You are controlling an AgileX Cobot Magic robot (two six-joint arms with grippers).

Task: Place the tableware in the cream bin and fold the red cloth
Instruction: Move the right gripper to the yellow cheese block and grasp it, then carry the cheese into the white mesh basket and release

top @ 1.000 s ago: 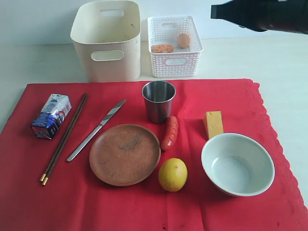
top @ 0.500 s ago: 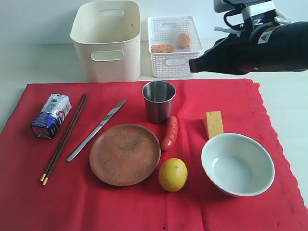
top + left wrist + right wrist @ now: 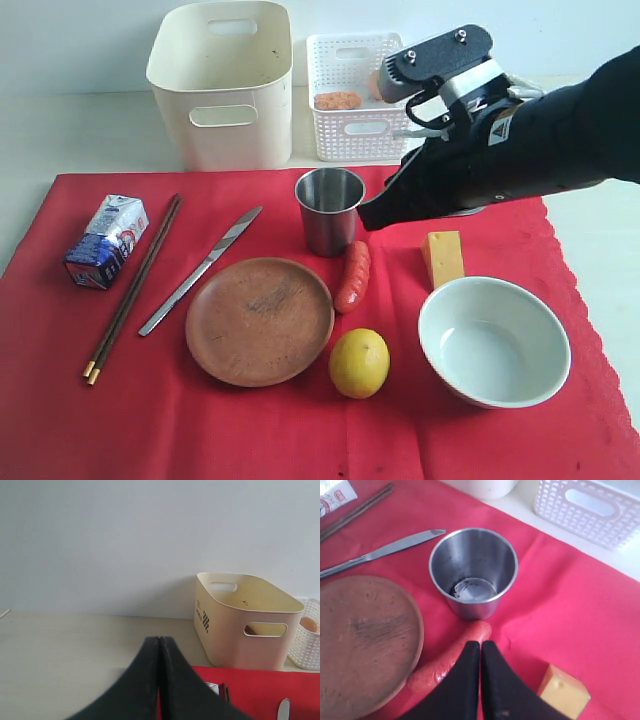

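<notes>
On the red cloth (image 3: 150, 420) lie the dark chopsticks (image 3: 133, 288), silver knife (image 3: 200, 270), brown plate (image 3: 259, 320), steel cup (image 3: 329, 208) and pale bowl (image 3: 493, 340). The cream bin (image 3: 222, 80) stands behind the cloth, nothing showing inside it. My right gripper (image 3: 365, 222) hangs shut and empty just right of the cup, above the sausage (image 3: 353, 276). In the right wrist view its tip (image 3: 480, 644) sits over the sausage (image 3: 440, 667), short of the cup (image 3: 472, 572). My left gripper (image 3: 159, 640) is shut and empty, off the cloth's left side, facing the bin (image 3: 245, 620).
A white lattice basket (image 3: 360, 95) holding two food items stands right of the bin. A milk carton (image 3: 107, 241), lemon (image 3: 359, 362) and cheese wedge (image 3: 443, 257) also lie on the cloth. My right arm's dark body hangs over the cloth's far right part.
My right arm has come down and leftwards from the top right corner to just beside the steel cup, gripper still shut. Nothing on the cloth has moved.
</notes>
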